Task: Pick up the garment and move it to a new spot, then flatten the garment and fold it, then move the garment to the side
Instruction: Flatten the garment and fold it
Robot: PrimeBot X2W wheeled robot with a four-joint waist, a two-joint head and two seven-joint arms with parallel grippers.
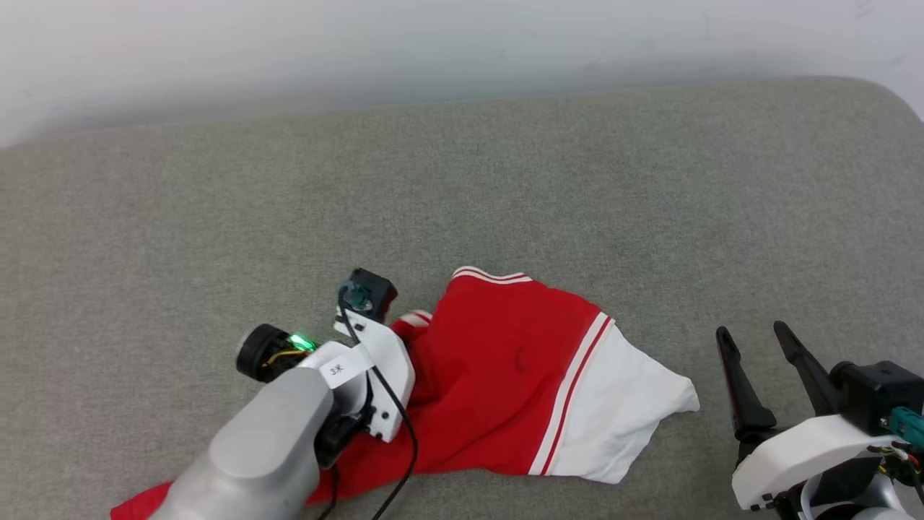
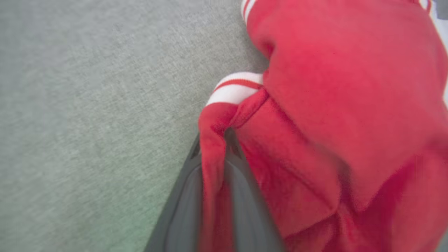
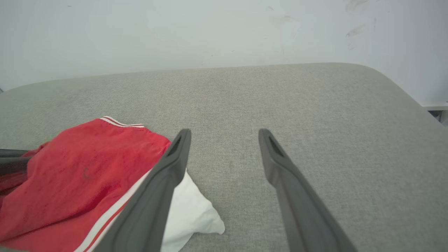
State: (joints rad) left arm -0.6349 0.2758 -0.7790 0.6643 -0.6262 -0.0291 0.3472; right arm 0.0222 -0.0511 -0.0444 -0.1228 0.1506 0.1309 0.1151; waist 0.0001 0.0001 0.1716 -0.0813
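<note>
- Setting: grey upholstered surface (image 1: 462,180) with a pale wall (image 1: 462,43) at its far edge.
- Task item: the red-and-white jersey (image 1: 505,375) is lying crumpled on the near half of the surface, slightly left of centre. Its white sleeve (image 1: 628,404) is spread toward the right. A red corner runs off to the near left under the left forearm. No lettering can be made out.
- Left gripper (image 2: 215,147): it is set down at the left edge of the jersey. In the left wrist view a ridge of red cloth is pinched between the two dark fingers, just short of a red-and-white striped trim (image 2: 238,85). The jaws are drawn in tight on that fold, so a grip on the cloth is taken as made.
- Right gripper (image 1: 752,332): it is held at the near right, with fingers spread wide and nothing between them. It is near the tip of the white sleeve but apart from it.
- Step judged: the flattening. The cloth is gripped but not yet spread out, and most of the jersey rests on the surface.
- Next move, as judged: a pull by the left arm is called for, low over the surface, to spread the bunched cloth before it is let go. A second hold by the right gripper at the sleeve side may be needed.
- Risk noted: the pinch is narrow, so slippage as the cloth is pulled is possible.
</note>
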